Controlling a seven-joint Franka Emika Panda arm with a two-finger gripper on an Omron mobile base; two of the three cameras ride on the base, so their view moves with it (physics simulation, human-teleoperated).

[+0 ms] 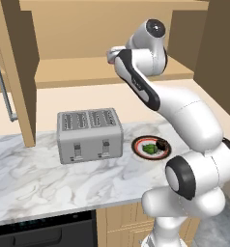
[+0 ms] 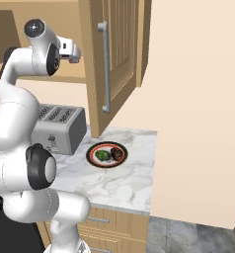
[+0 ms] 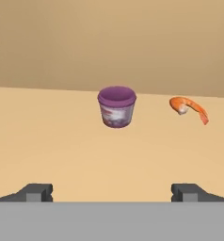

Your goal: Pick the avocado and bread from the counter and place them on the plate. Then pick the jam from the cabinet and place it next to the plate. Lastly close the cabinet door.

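Note:
The purple jam (image 3: 116, 107) stands upright on the cabinet shelf (image 3: 62, 141), straight ahead of my gripper (image 3: 112, 192). The gripper is open, its fingertips (image 3: 38, 192) spread wide with nothing between them, and a stretch of bare shelf lies between them and the jar. The arm reaches up into the open cabinet (image 1: 88, 72), its hand (image 2: 70, 50) at shelf height. Down on the counter (image 1: 49, 169), the plate (image 1: 138, 143) holds the green avocado (image 1: 149, 148) and the dark bread (image 1: 161, 144) side by side; these are the plate (image 2: 93, 149), avocado (image 2: 101, 156) and bread (image 2: 116, 155).
A small orange item (image 3: 189, 108) lies on the shelf just right of the jar. A silver toaster (image 1: 90, 134) stands left of the plate. The cabinet doors (image 2: 117, 59) (image 1: 20, 72) hang open, with bar handles (image 2: 105, 69). The counter ends right of the plate (image 2: 151, 163).

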